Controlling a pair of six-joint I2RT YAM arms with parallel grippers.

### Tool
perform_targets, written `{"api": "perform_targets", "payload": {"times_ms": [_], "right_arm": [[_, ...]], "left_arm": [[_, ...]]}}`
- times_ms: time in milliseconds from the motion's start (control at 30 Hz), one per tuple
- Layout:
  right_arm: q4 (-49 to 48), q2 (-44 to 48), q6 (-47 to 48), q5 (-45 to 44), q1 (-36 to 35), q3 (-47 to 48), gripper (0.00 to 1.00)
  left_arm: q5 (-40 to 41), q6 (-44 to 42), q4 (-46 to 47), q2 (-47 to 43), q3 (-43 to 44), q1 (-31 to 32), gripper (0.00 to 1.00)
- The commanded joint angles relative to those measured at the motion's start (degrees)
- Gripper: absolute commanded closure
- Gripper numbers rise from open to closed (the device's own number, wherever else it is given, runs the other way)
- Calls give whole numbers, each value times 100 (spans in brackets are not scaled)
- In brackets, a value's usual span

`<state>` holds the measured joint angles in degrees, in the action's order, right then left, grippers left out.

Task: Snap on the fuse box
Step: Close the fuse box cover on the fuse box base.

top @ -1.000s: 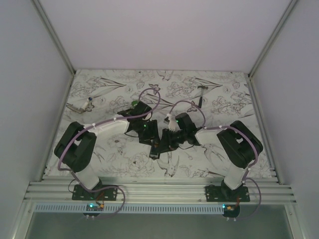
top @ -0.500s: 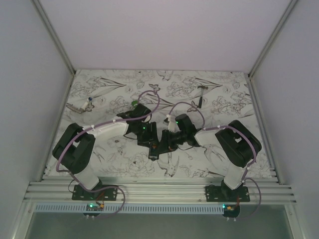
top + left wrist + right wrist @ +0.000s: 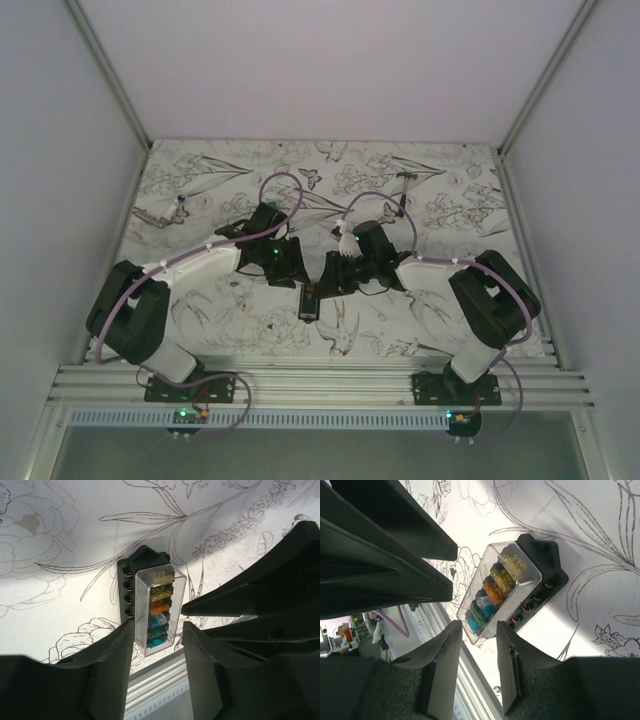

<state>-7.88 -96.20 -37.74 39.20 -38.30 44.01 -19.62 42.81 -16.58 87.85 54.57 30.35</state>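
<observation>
A: status?
B: fuse box point(image 3: 310, 300) flat on surface point(image 3: 250, 330), cover point(image 3: 512, 562) on. left gripper point(image 3: 157, 625) and right gripper point(image 3: 478, 624) half-open, at its far end. likely mid-snap; next needs even downward press.

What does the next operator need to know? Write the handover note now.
Left gripper: jaws apart, at one end of the fuse box; contact unclear.
Right gripper: jaws apart at the box's end too; contact unclear.
Fuse box lies flat on the table between the grippers, clear cover on top.
Done: cover sits on the box.
Left: whether it is fully snapped cannot be told; press and check.
</observation>
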Motion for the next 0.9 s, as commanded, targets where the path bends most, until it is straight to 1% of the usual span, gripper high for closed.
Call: {"api": "perform_targets", "payload": {"times_ms": [0, 67, 133, 333, 433, 567, 700, 867], "right_arm": [[111, -184, 79, -114, -54, 318, 62], [336, -185, 180, -131, -105, 402, 63], [581, -148, 306, -192, -186, 413, 63], [581, -217, 248, -222, -269, 247, 64], [626, -399, 289, -248, -276, 268, 68], [793, -696, 357, -337, -274, 339, 74], [1304, -899, 540, -745, -274, 434, 79], [1845, -991, 722, -1366, -275, 565, 83]], "left_arm": [[-144, -121, -178, 298, 143, -84, 57], [-165, -170, -172, 435, 280, -106, 63], [-217, -191, -170, 569, 366, -116, 66], [-235, -140, -130, 765, 242, -116, 74], [-171, -93, -101, 843, 88, -112, 76], [-124, -56, -54, 1039, -122, -117, 82], [48, 42, 57, 1174, -516, -114, 87], [108, 251, 261, 1357, -1025, -117, 90]]}}
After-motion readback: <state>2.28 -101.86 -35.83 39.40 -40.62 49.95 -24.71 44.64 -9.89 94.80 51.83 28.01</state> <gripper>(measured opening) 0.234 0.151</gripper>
